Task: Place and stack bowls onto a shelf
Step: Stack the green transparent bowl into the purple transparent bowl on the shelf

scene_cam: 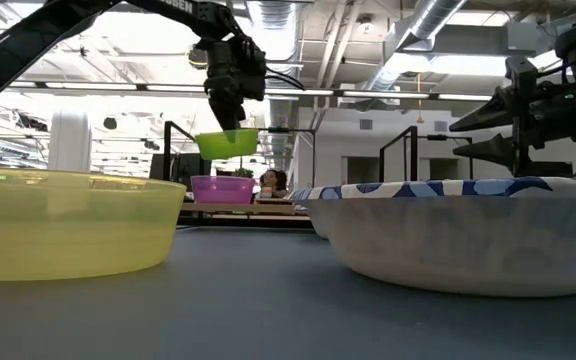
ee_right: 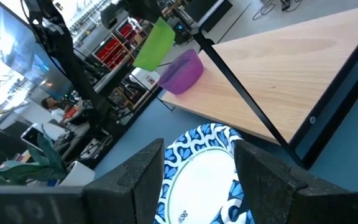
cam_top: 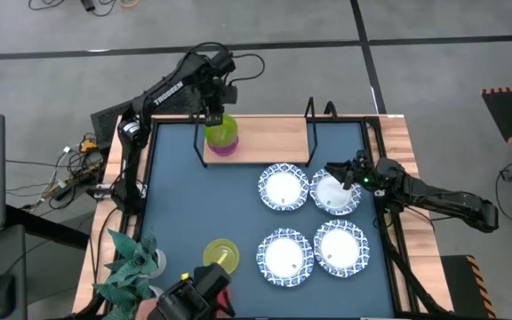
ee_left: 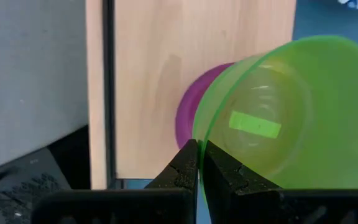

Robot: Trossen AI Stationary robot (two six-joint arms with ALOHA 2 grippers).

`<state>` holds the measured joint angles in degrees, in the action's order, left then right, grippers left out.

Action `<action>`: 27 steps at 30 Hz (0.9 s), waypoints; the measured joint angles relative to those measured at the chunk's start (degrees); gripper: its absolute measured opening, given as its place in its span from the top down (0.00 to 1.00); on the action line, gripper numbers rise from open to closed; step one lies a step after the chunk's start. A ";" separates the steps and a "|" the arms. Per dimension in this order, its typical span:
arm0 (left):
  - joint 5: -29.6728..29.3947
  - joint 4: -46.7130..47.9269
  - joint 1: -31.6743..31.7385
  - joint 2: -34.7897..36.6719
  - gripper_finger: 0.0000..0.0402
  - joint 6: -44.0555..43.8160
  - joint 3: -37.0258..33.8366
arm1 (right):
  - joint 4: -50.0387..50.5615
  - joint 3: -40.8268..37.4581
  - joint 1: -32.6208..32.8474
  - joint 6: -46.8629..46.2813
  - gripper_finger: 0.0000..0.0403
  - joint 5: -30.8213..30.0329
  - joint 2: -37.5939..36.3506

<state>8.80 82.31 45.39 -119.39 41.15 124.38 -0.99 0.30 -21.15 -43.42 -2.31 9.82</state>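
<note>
Low view: left pincer (scene_cam: 230,120) clamps green bowl (scene_cam: 227,143) above purple bowl (scene_cam: 221,188); right pincer (ee_right: 194,171) apart.

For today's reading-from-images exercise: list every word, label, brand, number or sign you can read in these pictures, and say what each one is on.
"TROSSEN": white lettering on the left arm, high view.
White letters on the same arm in the low view: cut off by the picture's edge, not readable.
Pale rectangular label under the green bowl: no legible text.
Shelving and signs in the room behind the table: too blurred to read.
White bowls with blue patterned rims: a small printed mark inside one, right wrist view, too small to read surely.
</note>
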 joint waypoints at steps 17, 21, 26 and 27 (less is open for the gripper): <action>-1.33 -1.27 0.50 -2.58 1.00 2.11 -0.91 | -0.13 0.00 0.00 0.13 0.45 -0.61 -0.02; -1.38 -2.15 1.13 -2.60 1.00 2.14 -0.96 | -0.13 0.00 0.00 0.13 0.45 -0.61 -0.02; -1.18 -2.29 1.42 -2.60 1.00 2.14 -0.96 | -0.15 0.00 0.00 0.35 0.45 -0.70 -0.02; -1.08 -2.28 1.42 -2.60 1.00 2.13 -0.96 | -0.15 0.00 0.00 0.37 0.45 -0.70 -0.02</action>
<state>7.72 80.03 46.81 -121.99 43.29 123.42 -1.15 0.30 -21.15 -43.05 -3.01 9.80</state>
